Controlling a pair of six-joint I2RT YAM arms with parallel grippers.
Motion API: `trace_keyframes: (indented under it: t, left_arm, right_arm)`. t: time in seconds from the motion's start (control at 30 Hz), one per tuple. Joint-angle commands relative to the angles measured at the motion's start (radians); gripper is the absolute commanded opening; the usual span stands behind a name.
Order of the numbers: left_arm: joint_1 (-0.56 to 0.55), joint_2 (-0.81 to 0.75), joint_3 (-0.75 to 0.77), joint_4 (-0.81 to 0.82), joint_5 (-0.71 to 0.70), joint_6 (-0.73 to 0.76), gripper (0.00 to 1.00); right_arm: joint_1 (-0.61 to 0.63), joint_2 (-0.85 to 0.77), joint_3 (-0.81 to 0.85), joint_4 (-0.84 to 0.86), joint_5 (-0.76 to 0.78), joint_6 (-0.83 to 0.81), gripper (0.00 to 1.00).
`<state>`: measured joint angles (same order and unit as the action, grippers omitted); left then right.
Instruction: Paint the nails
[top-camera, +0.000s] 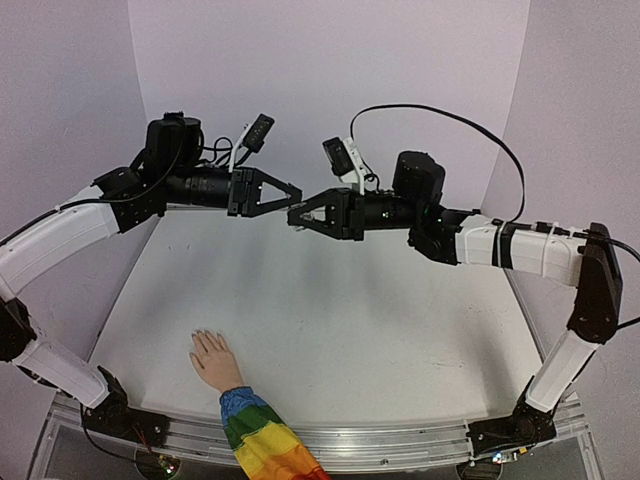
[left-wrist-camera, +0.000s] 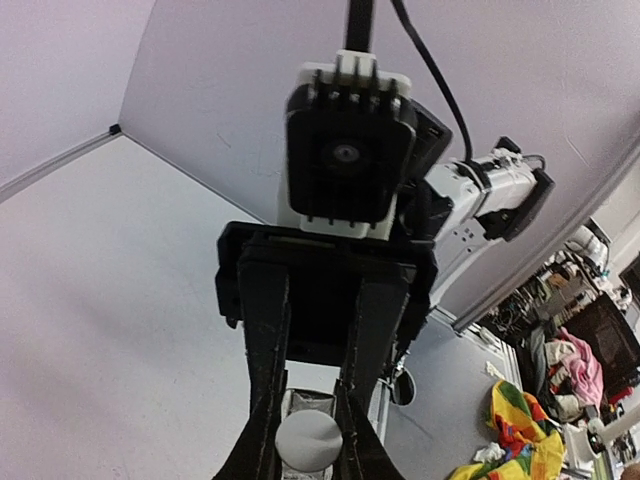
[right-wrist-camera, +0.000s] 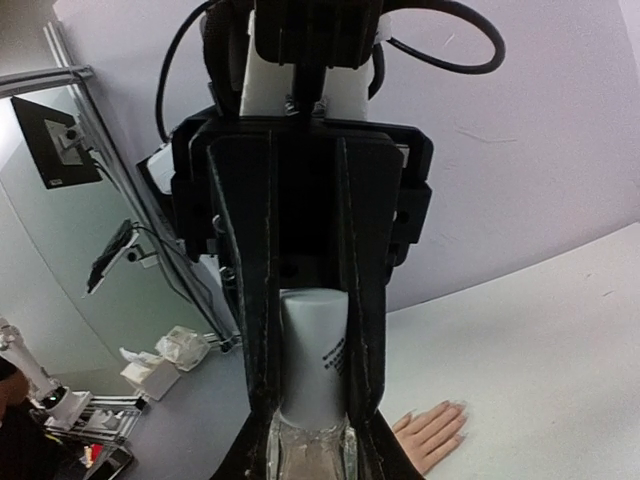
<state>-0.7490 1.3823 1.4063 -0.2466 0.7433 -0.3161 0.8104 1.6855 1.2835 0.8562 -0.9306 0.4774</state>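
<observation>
The small skin-coloured mannequin hand (top-camera: 213, 360) lies palm down near the table's front left, its rainbow-striped sleeve (top-camera: 262, 442) running over the front edge. Its pale nails (top-camera: 205, 333) point toward the back of the table; the right wrist view shows them too, nails (right-wrist-camera: 455, 410). High above the table's far middle the two grippers meet tip to tip. My left gripper (top-camera: 290, 192) is shut on the white cap (left-wrist-camera: 308, 438) of a small clear bottle. My right gripper (top-camera: 300, 215) is shut on the bottle's glass body (right-wrist-camera: 310, 450), with the white cap (right-wrist-camera: 315, 360) sticking out beyond its fingers.
White walls close the table at the back and sides. An aluminium rail (top-camera: 400, 440) runs along the front edge between the arm bases. A black cable (top-camera: 450, 115) loops above the right arm. Clutter and a colourful cloth (left-wrist-camera: 512, 420) lie beyond the table.
</observation>
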Motion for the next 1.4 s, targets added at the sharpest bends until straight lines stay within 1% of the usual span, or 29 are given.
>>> trace_keyframes:
  t: [0.0, 0.03, 0.07, 0.1, 0.13, 0.17, 0.2, 0.23, 0.33, 0.43, 0.5, 0.6, 0.73, 0.83, 0.93, 0.97, 1.0, 1.13, 1.27, 1.37]
  left_arm:
    - [-0.02, 0.016, 0.04, -0.013, -0.122, 0.016, 0.0]
    - [-0.02, 0.013, 0.036, -0.03, -0.177, 0.016, 0.0]
    - [-0.02, 0.012, 0.033, -0.051, -0.246, 0.012, 0.0]
    - [-0.019, 0.012, 0.033, -0.069, -0.309, 0.008, 0.0]
    - [-0.019, 0.015, 0.035, -0.089, -0.36, 0.004, 0.0]
    - [-0.019, 0.021, 0.04, -0.106, -0.397, 0.001, 0.0]
    - [-0.019, 0.029, 0.052, -0.119, -0.415, -0.002, 0.0]
    - [-0.018, 0.038, 0.06, -0.128, -0.415, -0.005, 0.0]
    - [-0.018, 0.057, 0.07, -0.13, -0.384, -0.023, 0.0]
    - [-0.018, 0.059, 0.072, -0.132, -0.374, -0.026, 0.0]
    - [-0.018, 0.05, 0.07, -0.132, -0.372, -0.026, 0.03]
    - [-0.015, 0.034, 0.067, -0.131, -0.352, -0.024, 0.23]
    - [-0.002, 0.009, 0.053, -0.094, -0.289, -0.036, 0.46]
    - [0.007, -0.021, 0.024, -0.033, -0.209, -0.055, 0.59]
    - [0.01, -0.049, 0.006, 0.015, -0.136, -0.064, 0.67]
    - [0.01, -0.06, 0.0, 0.026, -0.113, -0.067, 0.68]
    - [0.009, -0.075, -0.004, 0.034, -0.094, -0.069, 0.69]
    - [0.008, -0.114, -0.034, 0.049, -0.047, -0.084, 0.68]
    - [0.008, -0.137, -0.046, 0.053, -0.011, -0.095, 0.61]
    - [0.008, -0.131, -0.045, 0.053, 0.001, -0.095, 0.52]
  right_arm:
    - [0.046, -0.056, 0.026, -0.171, 0.373, -0.269, 0.0]
    - [0.09, -0.068, 0.029, -0.247, 0.639, -0.354, 0.0]
    - [0.162, -0.073, 0.017, -0.266, 0.948, -0.463, 0.0]
    - [0.23, -0.065, -0.01, -0.206, 1.244, -0.569, 0.0]
    - [0.278, -0.047, -0.037, -0.099, 1.483, -0.661, 0.0]
    - [0.301, -0.019, -0.051, 0.002, 1.613, -0.743, 0.0]
    - [0.309, 0.007, -0.049, 0.069, 1.666, -0.796, 0.0]
    - [0.312, 0.025, -0.035, 0.094, 1.671, -0.821, 0.0]
    - [0.312, 0.058, 0.01, 0.096, 1.559, -0.824, 0.0]
    - [0.311, 0.064, 0.021, 0.094, 1.445, -0.807, 0.0]
    - [0.308, 0.05, 0.019, 0.064, 1.356, -0.793, 0.0]
    - [0.293, 0.016, 0.024, -0.035, 1.181, -0.727, 0.0]
    - [0.234, -0.039, 0.036, -0.167, 0.85, -0.593, 0.0]
    - [0.162, -0.074, 0.025, -0.19, 0.594, -0.449, 0.0]
    - [0.087, -0.094, 0.016, -0.17, 0.369, -0.309, 0.0]
    - [0.071, -0.091, 0.026, -0.166, 0.275, -0.272, 0.0]
    - [0.055, -0.087, 0.034, -0.163, 0.213, -0.237, 0.0]
    - [0.048, -0.073, 0.052, -0.092, 0.031, -0.132, 0.0]
    - [0.047, -0.06, 0.057, -0.005, -0.024, -0.061, 0.0]
    - [0.047, -0.047, 0.059, 0.043, -0.036, -0.033, 0.0]
